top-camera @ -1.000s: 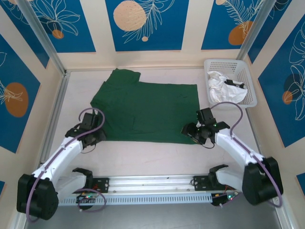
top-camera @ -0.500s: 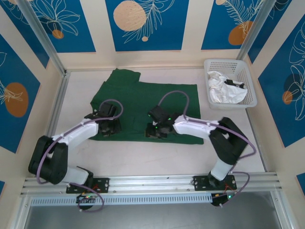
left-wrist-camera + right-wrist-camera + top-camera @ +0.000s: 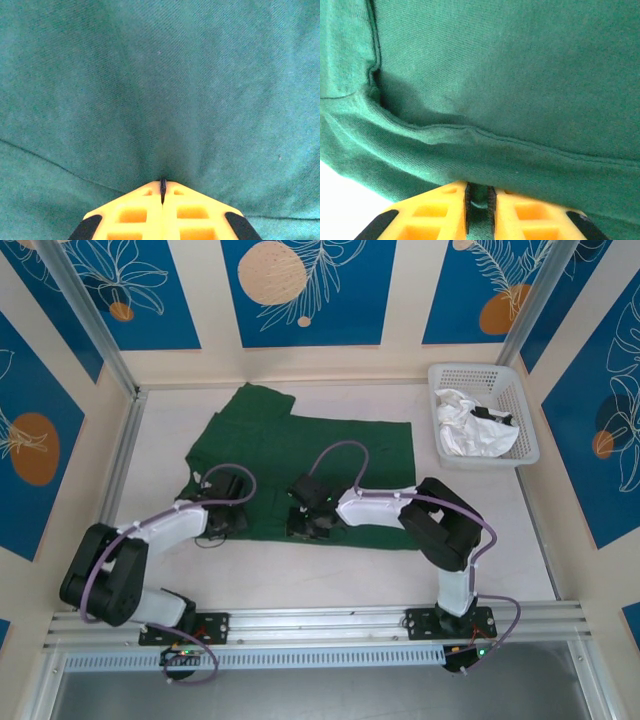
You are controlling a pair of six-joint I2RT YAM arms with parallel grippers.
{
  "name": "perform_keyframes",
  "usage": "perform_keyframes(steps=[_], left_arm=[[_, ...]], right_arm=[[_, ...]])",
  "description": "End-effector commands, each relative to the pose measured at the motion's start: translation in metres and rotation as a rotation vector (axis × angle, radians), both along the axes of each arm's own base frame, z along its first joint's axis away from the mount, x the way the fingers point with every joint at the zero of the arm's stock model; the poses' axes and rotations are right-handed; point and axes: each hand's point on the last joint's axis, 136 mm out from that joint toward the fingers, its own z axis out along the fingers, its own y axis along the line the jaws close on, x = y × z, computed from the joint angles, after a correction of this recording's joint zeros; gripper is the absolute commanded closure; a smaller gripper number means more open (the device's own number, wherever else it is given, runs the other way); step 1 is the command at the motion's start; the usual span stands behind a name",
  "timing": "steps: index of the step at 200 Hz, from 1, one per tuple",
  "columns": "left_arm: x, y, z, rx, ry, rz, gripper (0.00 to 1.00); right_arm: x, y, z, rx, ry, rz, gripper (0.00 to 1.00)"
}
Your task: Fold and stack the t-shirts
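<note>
Overhead and wrist views, read left to right. I am working 2 arms over 1 green t-shirt [image 3: 320, 455], which is lying spread on the desk [image 3: 330, 570] with a sleeve pointing toward the far left. The left end effector [image 3: 227, 514] is pressing down on the near-left part of the shirt. In its wrist view the 2 yellow fingers [image 3: 135, 215] are meeting with a hairline slit between them, and creases in the cloth are converging on the tips, so I am judging it pinched onto a small tuck of fabric. The right end effector [image 3: 310, 522] is sitting near the middle of the near edge. Its fingers [image 3: 520, 215] are almost closed with a sliver of green cloth between them, just below the stitched hem [image 3: 530, 150]. At far right, the white t-shirt [image 3: 470, 435] is lying crumpled in the basket [image 3: 480, 370], well apart from both arms.

Handling, as I am judging it: the cloth is light, limp and not fragile, but it is sagging and bunching wherever it is unsupported. I am favouring grips on the doubled hem or a corner, 2 points lifted together, since a shallow pinch on 1 layer is likely to slip.
</note>
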Motion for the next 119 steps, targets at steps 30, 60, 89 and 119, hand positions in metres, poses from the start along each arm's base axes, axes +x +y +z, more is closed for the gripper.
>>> perform_keyframes(steps=[30,60,89,119], left_arm=[[-0.065,0.022,0.002,0.045,0.081,0.029,0.95],[-0.084,0.023,0.004,0.027,0.079,0.044,0.95],[-0.095,0.027,0.007,0.006,0.060,0.061,0.93],[-0.081,0.022,0.038,-0.017,-0.015,0.045,0.77]], right_arm=[[-0.072,-0.032,-0.043,-0.159,0.143,0.052,0.79],[-0.088,-0.037,-0.042,-0.191,0.142,0.065,0.78],[-0.091,-0.042,-0.036,-0.193,0.126,0.052,0.72],[-0.074,-0.047,-0.015,-0.186,0.085,0.033,0.62]])
